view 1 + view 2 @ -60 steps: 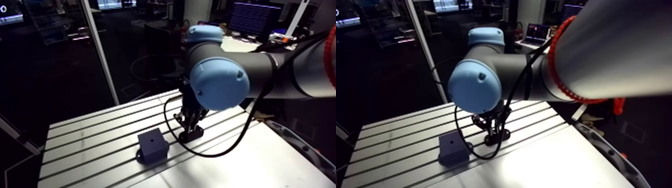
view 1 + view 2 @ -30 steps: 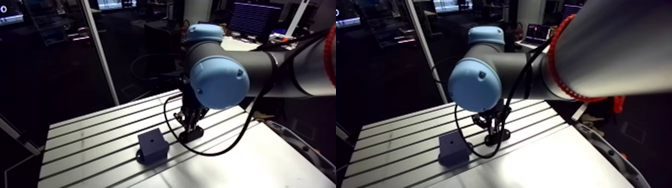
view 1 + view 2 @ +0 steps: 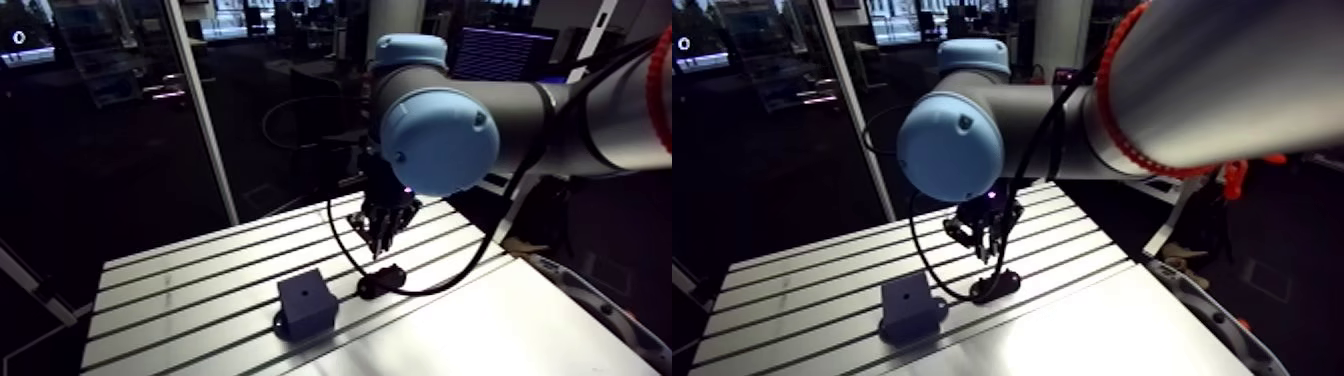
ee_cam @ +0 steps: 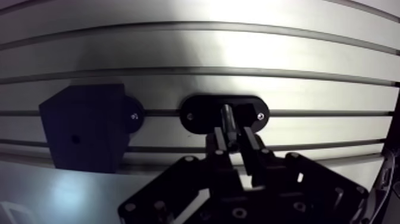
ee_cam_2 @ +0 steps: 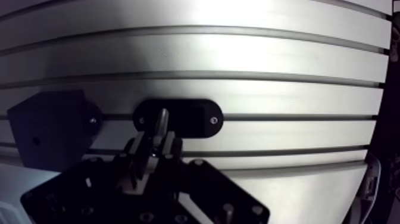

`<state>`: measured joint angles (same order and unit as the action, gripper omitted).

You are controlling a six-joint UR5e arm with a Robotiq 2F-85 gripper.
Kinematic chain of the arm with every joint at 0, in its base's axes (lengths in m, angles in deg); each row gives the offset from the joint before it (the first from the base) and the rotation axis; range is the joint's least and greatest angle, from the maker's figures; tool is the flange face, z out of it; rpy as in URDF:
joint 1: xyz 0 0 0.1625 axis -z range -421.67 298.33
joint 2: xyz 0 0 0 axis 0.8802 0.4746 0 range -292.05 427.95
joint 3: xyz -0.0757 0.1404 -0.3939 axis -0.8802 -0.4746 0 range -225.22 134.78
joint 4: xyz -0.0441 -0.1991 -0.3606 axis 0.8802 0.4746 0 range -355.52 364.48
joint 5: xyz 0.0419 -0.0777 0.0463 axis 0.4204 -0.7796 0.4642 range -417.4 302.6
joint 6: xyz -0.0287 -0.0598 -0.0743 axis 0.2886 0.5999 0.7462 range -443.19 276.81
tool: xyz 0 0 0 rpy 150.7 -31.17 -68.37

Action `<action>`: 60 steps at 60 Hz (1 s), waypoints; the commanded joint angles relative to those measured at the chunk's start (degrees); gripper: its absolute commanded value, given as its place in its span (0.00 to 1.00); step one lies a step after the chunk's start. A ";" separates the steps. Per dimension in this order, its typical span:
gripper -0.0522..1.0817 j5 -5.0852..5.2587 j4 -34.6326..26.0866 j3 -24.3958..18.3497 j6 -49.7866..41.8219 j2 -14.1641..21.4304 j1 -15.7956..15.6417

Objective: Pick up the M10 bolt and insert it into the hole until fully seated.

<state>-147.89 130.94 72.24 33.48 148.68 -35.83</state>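
M10 bolt [image 4: 227, 118] sits pinched inside the tool [image 4: 233, 142].

Slotted aluminium table [image 3: 180, 300], light glare across its grooves, dim room behind

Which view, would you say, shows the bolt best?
The wrist view: the bolt shows clearly, gripped in the hand, over the black holder. In the arm view it is too small and dark to pick out.

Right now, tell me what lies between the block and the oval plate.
Only bare table with one slot, seen in the wrist view; the block and the oval plate stand apart. The gripper holds the bolt above the plate.
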 commanded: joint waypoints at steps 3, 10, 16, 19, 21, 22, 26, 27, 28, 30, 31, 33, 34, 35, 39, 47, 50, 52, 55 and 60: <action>0.99 0.51 -3.62 -1.56 -0.33 2.33 -0.25; 1.00 0.70 -6.71 -2.74 -1.08 3.38 -0.50; 1.00 1.71 -9.93 -4.20 -1.63 4.10 -0.68; 1.00 2.01 -12.38 -5.35 -2.22 4.61 -0.77; 1.00 2.03 -13.76 -6.10 -2.64 4.95 -0.85; 1.00 2.03 -13.76 -6.10 -2.64 4.95 -0.85; 1.00 2.11 -17.11 -7.99 -3.92 5.26 -1.27; 1.00 2.04 -19.17 -9.04 -4.54 5.42 -1.60; 1.00 2.03 -21.28 -10.24 -5.16 5.45 -2.18; 1.00 2.03 -23.31 -11.62 -5.85 5.37 -2.93; 1.00 1.96 -25.33 -12.80 -6.55 5.21 -3.57; 1.00 1.95 -27.21 -13.87 -7.18 5.04 -4.11; 1.00 1.95 -27.21 -13.87 -7.18 5.04 -4.11; 1.00 1.94 -29.13 -14.93 -7.72 4.94 -4.72; 1.00 1.87 -32.60 -16.73 -8.32 4.45 -6.18; 1.00 1.52 -37.40 -19.24 -8.43 2.54 -9.20; 1.00 1.27 -38.85 -20.15 -8.43 1.66 -10.28; 1.00 0.86 -39.85 -21.01 -8.43 0.71 -11.08; 1.00 0.44 -40.44 -21.38 -8.50 0.18 -11.67; 1.00 -1.73 -41.90 -22.44 -8.75 -1.33 -13.45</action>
<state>-147.05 93.25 52.55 25.23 150.20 -45.78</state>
